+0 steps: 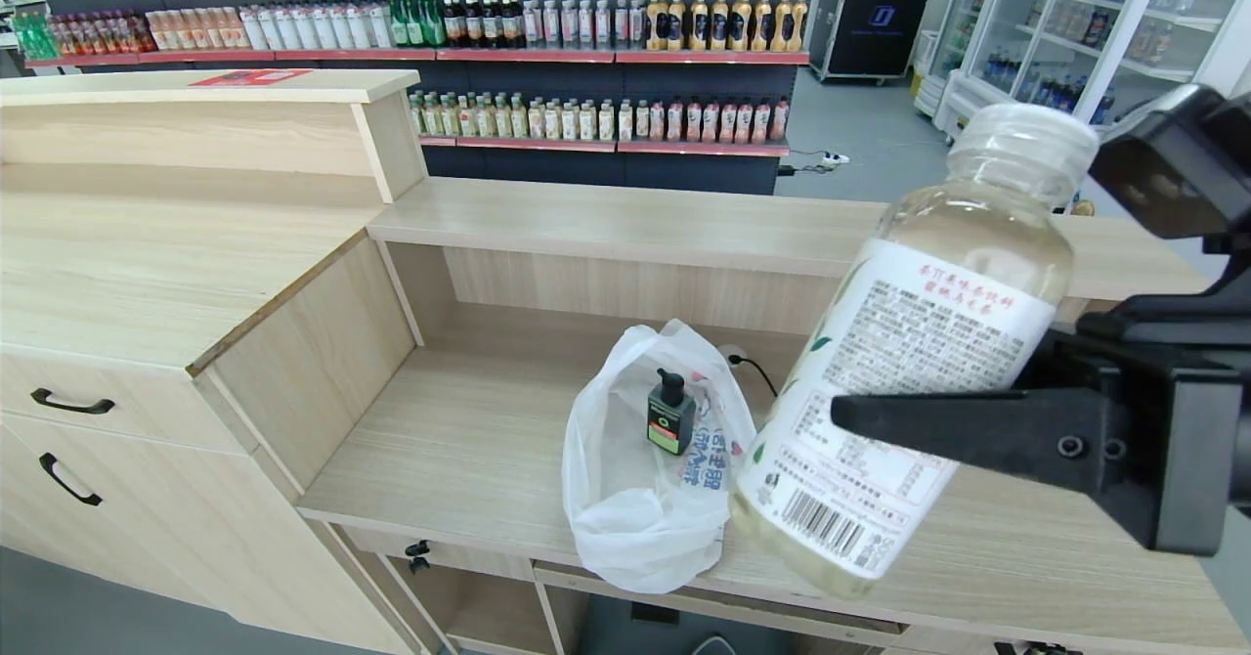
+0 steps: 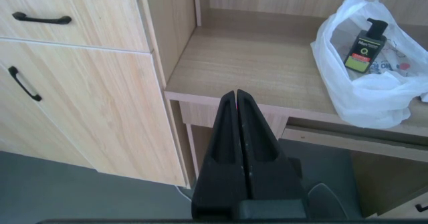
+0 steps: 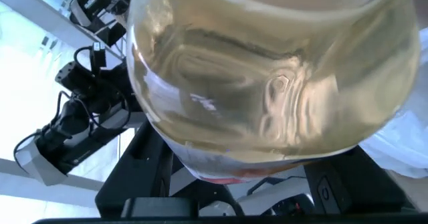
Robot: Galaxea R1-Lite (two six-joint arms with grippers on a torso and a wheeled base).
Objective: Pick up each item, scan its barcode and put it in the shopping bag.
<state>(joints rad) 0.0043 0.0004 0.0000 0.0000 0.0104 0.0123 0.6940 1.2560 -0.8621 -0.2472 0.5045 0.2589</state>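
Your right gripper point(image 1: 880, 415) has its fingers clamped on the bottle point(image 1: 919, 342), tilted above the worktop point(image 1: 469, 440), barcode point(image 1: 823, 523) towards the head camera. Hold it steady for the scan, then lower it base-first into the shopping bag point(image 1: 625, 528). The left gripper point(image 2: 237, 100) has its fingers pressed together.

Wooden counter point(image 1: 459, 440), stocked drink shelves point(image 1: 586, 55)

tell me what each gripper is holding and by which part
The right gripper holds the bottle across the middle of its labelled body. The left gripper is shut on nothing.
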